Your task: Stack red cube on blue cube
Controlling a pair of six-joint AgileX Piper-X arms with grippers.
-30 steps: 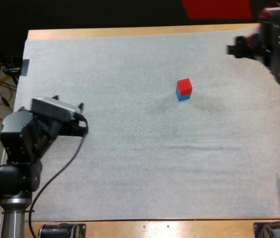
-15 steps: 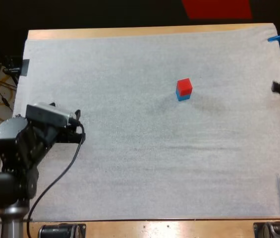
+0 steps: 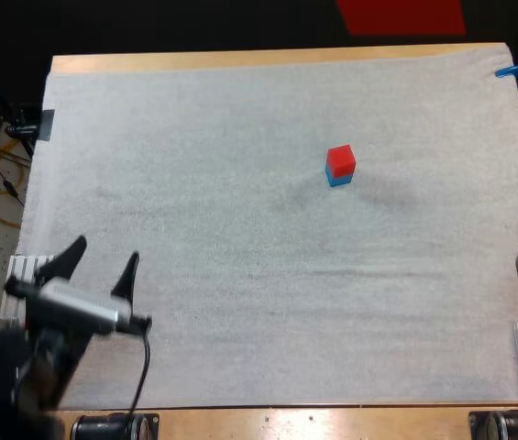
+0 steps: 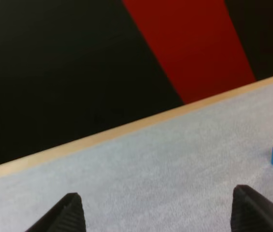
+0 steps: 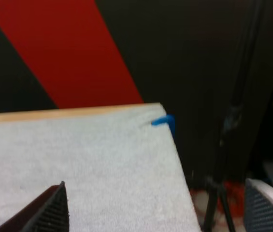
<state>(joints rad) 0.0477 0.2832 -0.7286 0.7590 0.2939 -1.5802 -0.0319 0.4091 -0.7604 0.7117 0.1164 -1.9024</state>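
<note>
The red cube (image 3: 340,159) sits squarely on top of the blue cube (image 3: 337,179). The pair stands alone on the white mat (image 3: 240,302), right of the middle and toward the far side in the high view, with only a thin band of blue showing under the red. The left gripper (image 3: 101,266) is at the mat's near left corner, well apart from the stack. Its two black fingers (image 3: 128,275) are spread wide with nothing between them and point toward the far side. In the left wrist view the same fingers stand wide apart over bare mat, and the stack shows farther off, red over blue, short of the far edge of the wooden table (image 4: 126,128). The right gripper (image 5: 155,184) is spread wide too and holds nothing. In the right wrist view one of its fingers is over the mat and the other is out past the mat's right edge, with the mat's far right corner ahead of them. Neither gripper touches the cubes.
</note>
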